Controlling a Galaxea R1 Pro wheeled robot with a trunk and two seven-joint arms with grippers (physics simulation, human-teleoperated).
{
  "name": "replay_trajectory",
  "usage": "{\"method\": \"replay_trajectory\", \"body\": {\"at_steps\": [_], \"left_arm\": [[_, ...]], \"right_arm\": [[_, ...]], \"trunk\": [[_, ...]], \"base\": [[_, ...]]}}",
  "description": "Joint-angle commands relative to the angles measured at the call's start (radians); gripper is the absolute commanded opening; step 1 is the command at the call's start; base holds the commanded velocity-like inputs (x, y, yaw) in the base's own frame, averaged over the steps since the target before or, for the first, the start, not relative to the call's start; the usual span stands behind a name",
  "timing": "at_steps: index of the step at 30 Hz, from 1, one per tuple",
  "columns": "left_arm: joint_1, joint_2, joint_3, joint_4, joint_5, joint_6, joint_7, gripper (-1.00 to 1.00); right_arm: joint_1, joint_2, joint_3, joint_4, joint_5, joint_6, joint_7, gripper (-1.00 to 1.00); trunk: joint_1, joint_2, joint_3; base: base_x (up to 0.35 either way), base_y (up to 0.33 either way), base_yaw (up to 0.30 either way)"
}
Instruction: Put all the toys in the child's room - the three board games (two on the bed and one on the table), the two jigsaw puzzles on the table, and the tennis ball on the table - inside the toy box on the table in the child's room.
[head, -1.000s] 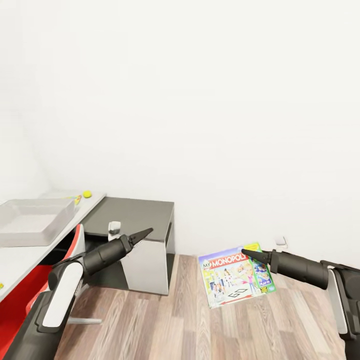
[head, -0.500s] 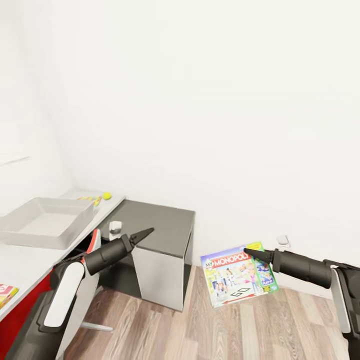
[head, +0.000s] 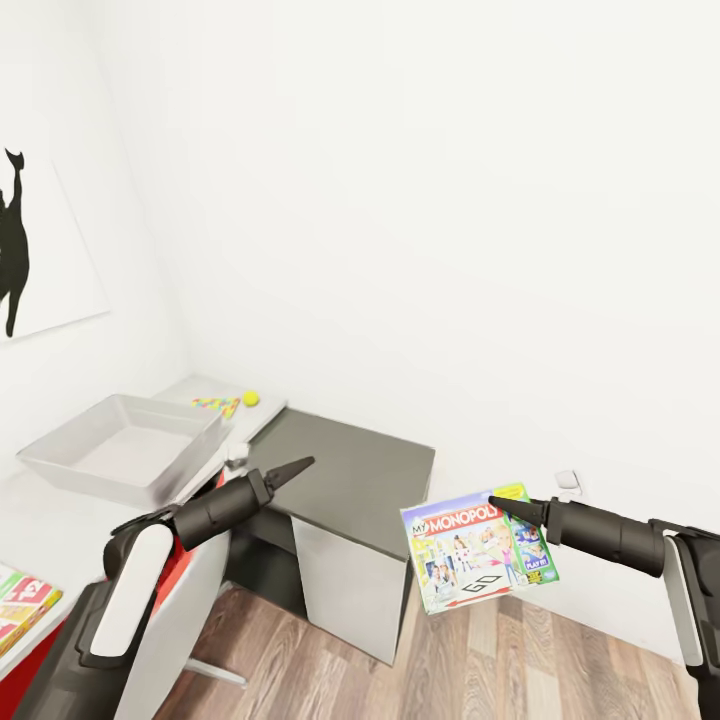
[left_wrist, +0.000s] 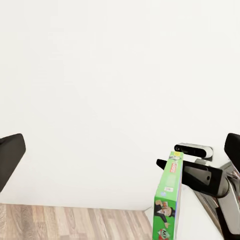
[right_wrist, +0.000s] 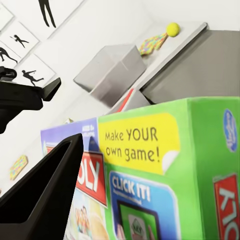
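Observation:
My right gripper (head: 503, 506) is shut on the top edge of a Monopoly board game (head: 478, 548), which hangs in the air above the floor. In the right wrist view the box's green corner (right_wrist: 165, 175) is close up, with one dark finger (right_wrist: 50, 200) against it. The grey toy box (head: 125, 450) stands on the white table (head: 60, 520) to the left. Behind it lie a yellow tennis ball (head: 250, 398) and a colourful jigsaw puzzle (head: 215, 405). Another board game (head: 25, 600) lies at the table's near end. My left gripper (head: 295, 466) is open and holds nothing, out over the table's edge.
A dark grey cabinet (head: 350, 470) stands between the table and the held box. A red chair (head: 190, 560) is tucked under the table beneath my left arm. The white walls are close, with a black silhouette picture (head: 15, 240) at left. Wooden floor (head: 480, 660) lies below.
The whole view has swung left: table, toy box and cabinet have slid right and the wall picture has come into sight. Both arms keep their pose, the Monopoly box still held.

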Motion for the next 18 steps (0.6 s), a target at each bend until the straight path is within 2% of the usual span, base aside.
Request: {"method": "replay_trajectory", "body": {"at_steps": [1,8,18], "left_arm": [[-0.001,0.000,0.001,0.000,0.001,0.006,-0.002,1.00],[0.025,-0.001,0.003,-0.022,0.012,0.008,0.030,1.00],[0.038,-0.006,-0.006,-0.037,0.019,0.008,0.066,1.00]], "right_arm": [[-0.001,0.000,-0.001,0.000,-0.006,0.012,0.001,-1.00],[-0.001,0.002,0.000,0.000,-0.008,0.012,0.002,-1.00],[-0.001,0.004,0.001,0.000,-0.009,0.012,0.001,-1.00]], "trunk": [[0.001,-0.002,-0.002],[0.001,-0.002,-0.002],[0.001,-0.002,-0.002]], "base": [[0.251,0.000,0.150],[0.118,0.000,0.071],[0.024,0.000,0.014]]}}
